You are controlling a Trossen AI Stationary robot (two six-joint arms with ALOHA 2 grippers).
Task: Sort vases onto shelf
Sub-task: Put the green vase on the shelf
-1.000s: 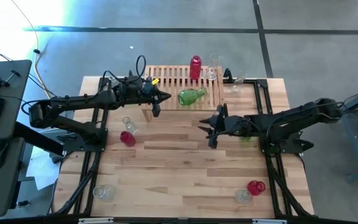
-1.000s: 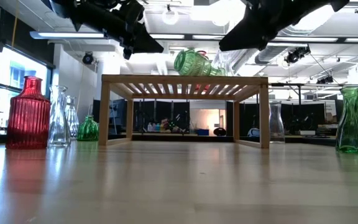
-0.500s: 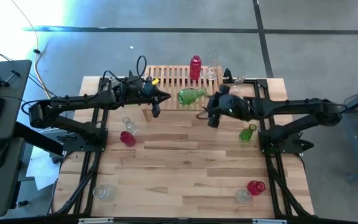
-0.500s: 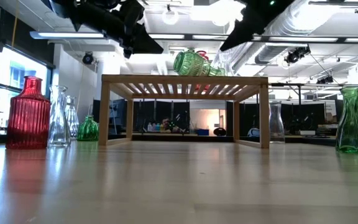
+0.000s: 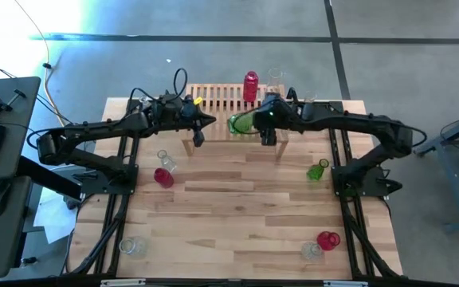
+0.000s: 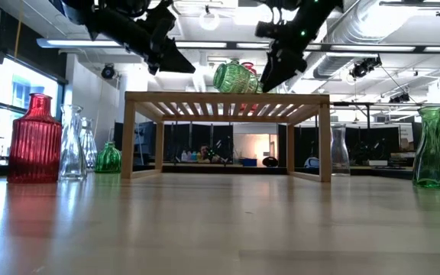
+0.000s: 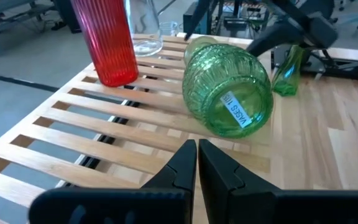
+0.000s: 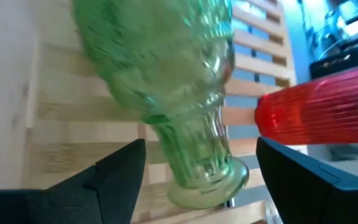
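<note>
A light-wood shelf (image 5: 221,100) with a slatted top stands at the far middle of a plank table (image 5: 237,215). On its slats a ribbed green vase (image 5: 244,123) lies on its side, its base label facing the left arm. A tall red vase (image 5: 250,86) stands upright on the shelf just behind it, with a clear glass vase (image 5: 274,80) beside that near the far edge.

The right gripper (image 5: 266,127) sits over the shelf's near right part, its fingers (image 8: 120,174) spread wide on either side of the green vase's neck, not closed on it. The red vase stands close to one finger, leaving little room on that side.

The left gripper (image 5: 200,131) hangs above the shelf's left half, fingers (image 7: 185,163) pressed together and holding nothing, pointing toward the green vase with bare slats between.

On the table, a small red vase (image 5: 162,176) and a clear vase (image 5: 166,160) stand left of centre. A small green vase (image 5: 317,170) stands on the right, beside the right arm. Near the front edge are a clear glass (image 5: 131,246) at the left and a red vase with a clear one (image 5: 322,242) at the right. The middle of the table is open wood.
</note>
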